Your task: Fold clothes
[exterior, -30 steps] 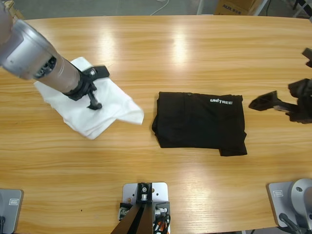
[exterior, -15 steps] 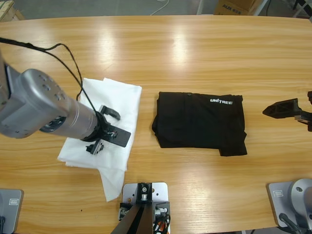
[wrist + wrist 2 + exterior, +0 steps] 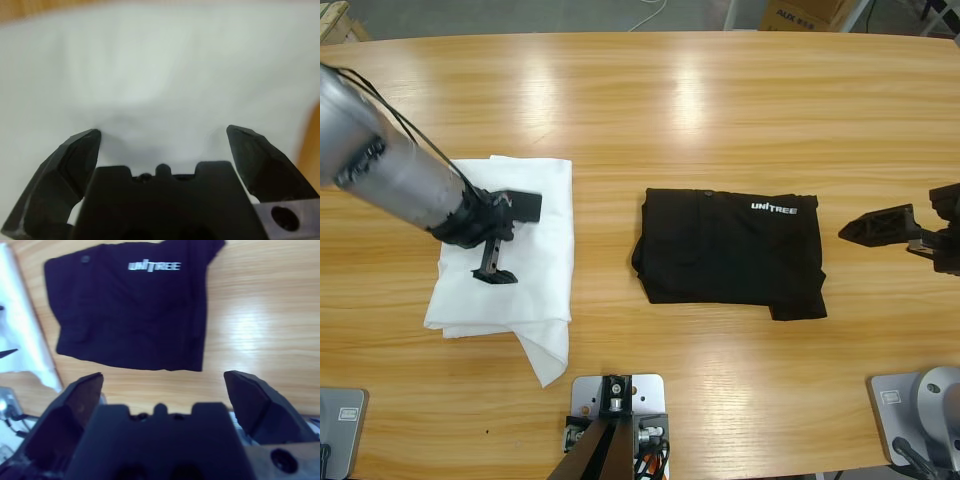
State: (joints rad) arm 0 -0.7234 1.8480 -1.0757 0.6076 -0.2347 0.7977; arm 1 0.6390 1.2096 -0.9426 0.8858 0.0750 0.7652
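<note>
The clothes, a black T-shirt [image 3: 730,245] with white lettering, lie folded into a rectangle at the table's middle. The T-shirt [image 3: 130,305] also fills the upper part of the right wrist view. My right gripper [image 3: 905,228] hovers open near the table's right edge, apart from the shirt and pointing at it; the right gripper [image 3: 162,382] holds nothing. My left gripper [image 3: 508,240] is open over a white garment [image 3: 535,295] at the left. In the left wrist view the left gripper [image 3: 162,137] has white cloth [image 3: 160,65] right beneath it and nothing pinched.
The white garment lies loosely folded, with a corner trailing toward the table's front edge. Bare wooden table [image 3: 720,110] stretches behind both garments. A cardboard box [image 3: 805,14] stands on the floor beyond the far edge.
The left arm swung back over the white garment, whose right side now lies further left and more compact. The right gripper moved slightly left, into view. The black T-shirt has not moved.
</note>
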